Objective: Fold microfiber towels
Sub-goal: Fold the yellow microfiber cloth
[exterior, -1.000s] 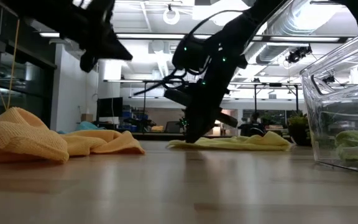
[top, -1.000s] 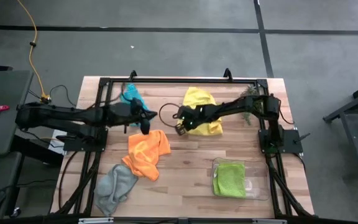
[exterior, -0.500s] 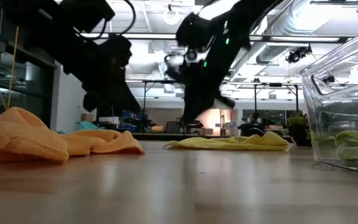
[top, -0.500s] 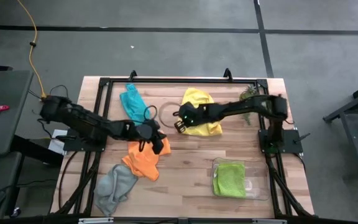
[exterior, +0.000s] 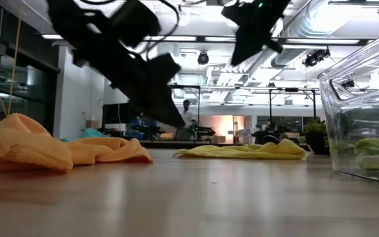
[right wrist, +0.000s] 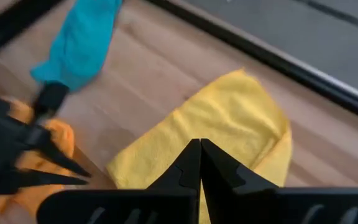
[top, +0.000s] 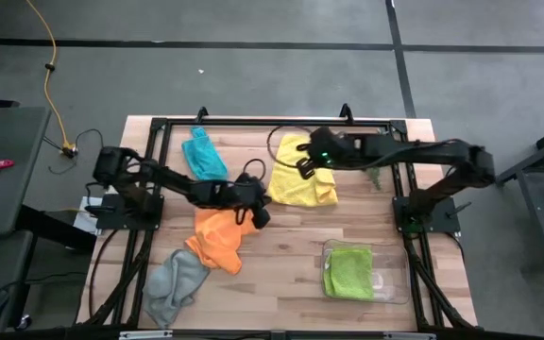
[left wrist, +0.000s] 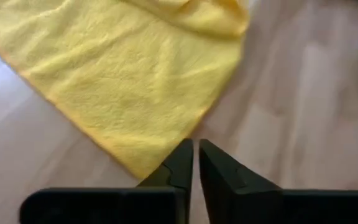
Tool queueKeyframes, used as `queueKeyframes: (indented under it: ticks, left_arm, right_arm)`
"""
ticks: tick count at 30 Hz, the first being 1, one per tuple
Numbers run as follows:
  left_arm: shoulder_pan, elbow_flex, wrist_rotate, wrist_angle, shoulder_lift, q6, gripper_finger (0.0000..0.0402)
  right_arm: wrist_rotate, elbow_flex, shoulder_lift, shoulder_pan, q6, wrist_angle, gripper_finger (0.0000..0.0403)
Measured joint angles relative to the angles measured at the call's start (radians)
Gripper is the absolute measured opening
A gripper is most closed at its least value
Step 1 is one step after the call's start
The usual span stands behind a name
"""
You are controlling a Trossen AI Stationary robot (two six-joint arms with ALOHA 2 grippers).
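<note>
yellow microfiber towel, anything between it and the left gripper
Nothing visible. The left gripper points at the near corner of the yellow microfiber towel, with only bare wooden table in between. The right gripper hangs over that towel's far side.

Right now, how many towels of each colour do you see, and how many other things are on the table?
Yellow towel: 1
Teal towel: 1
Orange towel: 1
Grey towel: 1
Lime green towel: 1, lying in the tray
Clear plastic tray: 1
Small plant: 1
Total: 7 things, 5 of them towels
</note>
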Motion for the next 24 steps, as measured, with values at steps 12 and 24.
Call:
queueKeyframes:
  ticks: [12,24]
  left_arm:
    - [0.131,0.125,0.159,-0.164,0.095,-0.049,0.0185]
    - [0.126,0.124,0.178,-0.217,0.095,-0.012,0.022]
  right_arm:
    - [0.087,0.0,-0.103,0.03,0.012,-0.075,0.0]
    - [0.112,0.0,-0.103,0.027,0.01,-0.097,0.0]
